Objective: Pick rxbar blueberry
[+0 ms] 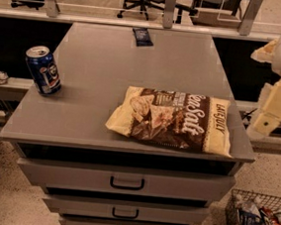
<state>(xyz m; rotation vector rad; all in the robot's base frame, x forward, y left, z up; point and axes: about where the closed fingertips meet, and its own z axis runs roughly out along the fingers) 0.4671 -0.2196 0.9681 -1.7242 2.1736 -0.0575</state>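
The rxbar blueberry [142, 36] is a small flat dark navy wrapper lying at the far edge of the grey cabinet top [109, 76]. My gripper [272, 110] is a cream-coloured assembly hanging off the right side of the cabinet, well to the right of and nearer than the bar, beside the chip bag's right end. It holds nothing that I can see.
A large cream-and-brown chip bag [172, 119] lies at the front right of the top. A blue soda can [43, 70] stands at the left edge. Drawers [126, 180] are below. A wire basket [259, 223] of snacks sits on the floor at right. Office chairs stand behind.
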